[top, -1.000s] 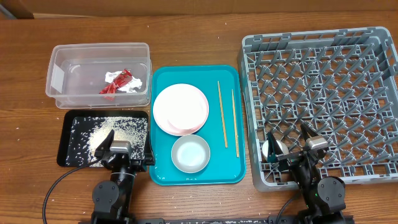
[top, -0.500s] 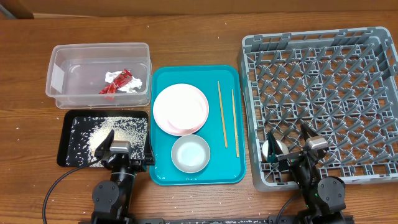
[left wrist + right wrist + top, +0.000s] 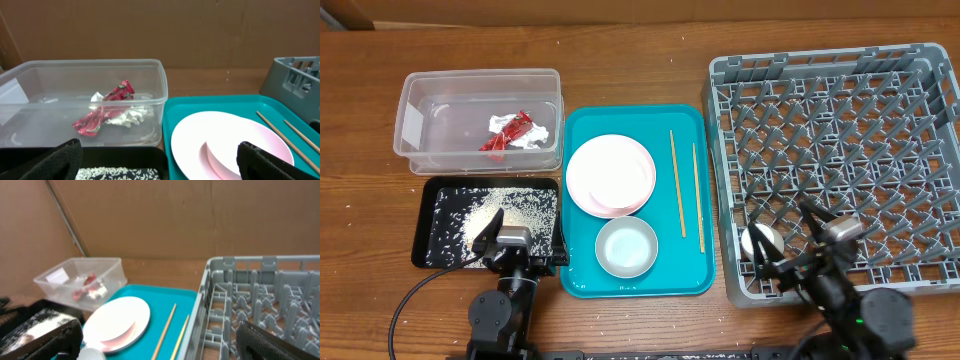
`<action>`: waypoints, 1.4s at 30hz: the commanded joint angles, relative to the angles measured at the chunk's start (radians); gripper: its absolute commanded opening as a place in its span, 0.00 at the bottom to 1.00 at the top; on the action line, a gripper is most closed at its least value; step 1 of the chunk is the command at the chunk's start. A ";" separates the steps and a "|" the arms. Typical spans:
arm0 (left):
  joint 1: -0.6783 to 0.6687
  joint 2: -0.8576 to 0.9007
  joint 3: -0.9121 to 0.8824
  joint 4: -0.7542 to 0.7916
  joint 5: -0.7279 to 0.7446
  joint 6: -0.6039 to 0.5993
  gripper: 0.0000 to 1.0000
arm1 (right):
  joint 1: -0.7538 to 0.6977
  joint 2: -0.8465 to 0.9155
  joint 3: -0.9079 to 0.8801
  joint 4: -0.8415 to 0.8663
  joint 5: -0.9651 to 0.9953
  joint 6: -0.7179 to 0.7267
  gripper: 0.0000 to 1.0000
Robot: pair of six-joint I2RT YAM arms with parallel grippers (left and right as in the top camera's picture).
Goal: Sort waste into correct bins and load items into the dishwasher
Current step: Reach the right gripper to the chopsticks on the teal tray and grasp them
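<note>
Cup (image 3: 757, 241), small and white, sits in the grey rack (image 3: 880, 120).
My right hand (image 3: 787, 240) hovers beside it, spread wide; my left hand (image 3: 525, 233) is spread too.

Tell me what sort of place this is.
Probably a lab bench staged as a dish-clearing station, not a real kitchen: a grey dish rack and teal serving tray sit on a wooden table, with brown cardboard walls behind.

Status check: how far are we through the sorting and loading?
Done: red wrapper and napkin lie in the clear tub, food scraps in the black tray, cup in the dish rack. In hand: nothing; left gripper and right gripper are open. Left: plate, bowl and two chopsticks on the teal tray.
</note>
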 commanded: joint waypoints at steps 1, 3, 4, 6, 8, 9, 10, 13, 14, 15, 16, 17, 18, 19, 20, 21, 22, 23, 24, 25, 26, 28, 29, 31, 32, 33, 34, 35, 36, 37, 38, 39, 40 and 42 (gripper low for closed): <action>0.010 -0.007 -0.003 0.003 -0.013 0.019 1.00 | -0.003 0.155 0.223 -0.128 0.013 0.012 1.00; 0.010 -0.007 -0.003 0.003 -0.013 0.019 1.00 | -0.003 0.271 0.351 -0.247 0.009 0.012 1.00; 0.010 -0.007 -0.003 0.003 -0.013 0.019 1.00 | -0.003 0.336 0.417 -0.308 0.008 0.012 1.00; 0.010 -0.007 -0.003 0.003 -0.013 0.019 1.00 | -0.003 0.464 0.543 -0.423 0.009 0.010 1.00; 0.010 -0.007 -0.003 0.003 -0.013 0.019 1.00 | -0.003 0.589 0.664 -0.515 0.009 0.000 1.00; 0.010 -0.007 -0.003 0.003 -0.013 0.019 1.00 | -0.003 0.638 0.708 -0.543 0.009 0.000 1.00; 0.010 -0.007 -0.003 0.003 -0.013 0.019 1.00 | -0.003 0.683 0.743 -0.565 -0.003 0.009 1.00; 0.010 -0.007 -0.003 0.003 -0.013 0.019 1.00 | -0.003 0.799 0.805 -0.597 -0.101 0.023 1.00; 0.010 -0.007 -0.003 0.003 -0.013 0.019 1.00 | -0.002 0.833 0.816 -0.593 -0.146 0.023 1.00; 0.010 -0.007 -0.003 0.003 -0.013 0.019 1.00 | 0.002 0.870 0.826 -0.596 -0.185 0.023 1.00; 0.010 -0.007 -0.003 0.003 -0.013 0.019 1.00 | 0.015 0.913 0.834 -0.602 -0.206 0.024 1.00; 0.010 -0.007 -0.003 0.003 -0.013 0.019 1.00 | 0.038 0.956 0.836 -0.610 -0.209 0.024 1.00; 0.010 -0.007 -0.003 0.003 -0.013 0.019 1.00 | 0.066 0.995 0.836 -0.615 -0.204 0.024 1.00; 0.010 -0.007 -0.003 0.003 -0.013 0.019 1.00 | 0.099 1.036 0.836 -0.619 -0.196 0.024 1.00; 0.010 -0.007 -0.003 0.003 -0.013 0.019 1.00 | 0.136 1.078 0.836 -0.620 -0.183 0.029 1.00; 0.010 -0.007 -0.003 0.003 -0.013 0.019 1.00 | 0.177 1.120 0.836 -0.619 -0.167 0.032 1.00; 0.010 -0.007 -0.003 0.003 -0.013 0.019 1.00 | 0.218 1.162 0.836 -0.611 -0.140 0.046 1.00; 0.010 -0.007 -0.003 0.003 -0.013 0.019 1.00 | 0.262 1.207 0.836 -0.599 -0.092 0.080 0.99; 0.010 -0.007 -0.003 0.003 -0.013 0.019 1.00 | 0.294 1.244 0.836 -0.585 -0.055 0.094 0.99; 0.010 -0.007 -0.003 0.003 -0.013 0.019 1.00 | 0.322 1.279 0.836 -0.566 -0.018 0.103 1.00; 0.010 -0.007 -0.003 0.003 -0.013 0.019 1.00 | 0.343 1.320 0.836 -0.540 0.021 0.115 1.00; 0.010 -0.007 -0.003 0.003 -0.012 0.019 1.00 | 0.355 1.379 0.836 -0.489 0.052 0.137 0.98; 0.010 -0.007 -0.003 0.003 -0.013 0.019 1.00 | 0.355 1.405 0.836 -0.459 0.051 0.137 0.92; 0.010 -0.007 -0.003 0.003 -0.013 0.019 1.00 | 0.350 1.460 0.835 -0.393 0.058 0.137 0.78; 0.010 -0.007 -0.003 0.004 -0.013 0.019 1.00 | 0.348 1.484 0.835 -0.364 0.060 0.137 0.72; 0.010 -0.007 -0.003 0.003 -0.013 0.019 1.00 | 0.345 1.513 0.835 -0.336 0.063 0.136 0.68; 0.010 -0.007 -0.003 0.003 -0.012 0.019 1.00 | 0.344 1.540 0.835 -0.314 0.071 0.136 0.64; 0.010 -0.007 -0.003 0.003 -0.013 0.019 1.00 | 0.343 1.566 0.835 -0.299 0.082 0.136 0.63; 0.010 -0.007 -0.003 0.003 -0.013 0.019 1.00 | 0.343 1.592 0.835 -0.289 0.098 0.136 0.63; 0.010 -0.007 -0.003 0.003 -0.013 0.019 1.00 | 0.343 1.620 0.835 -0.283 0.124 0.136 0.62; 0.010 -0.007 -0.003 0.003 -0.013 0.019 1.00 | 0.343 1.643 0.835 -0.282 0.150 0.136 0.59; 0.010 -0.007 -0.003 0.003 -0.013 0.019 1.00 | 0.343 1.671 0.835 -0.282 0.198 0.136 0.54; 0.010 -0.007 -0.003 0.003 -0.013 0.019 1.00 | 0.343 1.683 0.835 -0.282 0.221 0.136 0.54; 0.010 -0.007 -0.003 0.003 -0.013 0.019 1.00 | 0.343 1.706 0.835 -0.281 0.261 0.136 0.54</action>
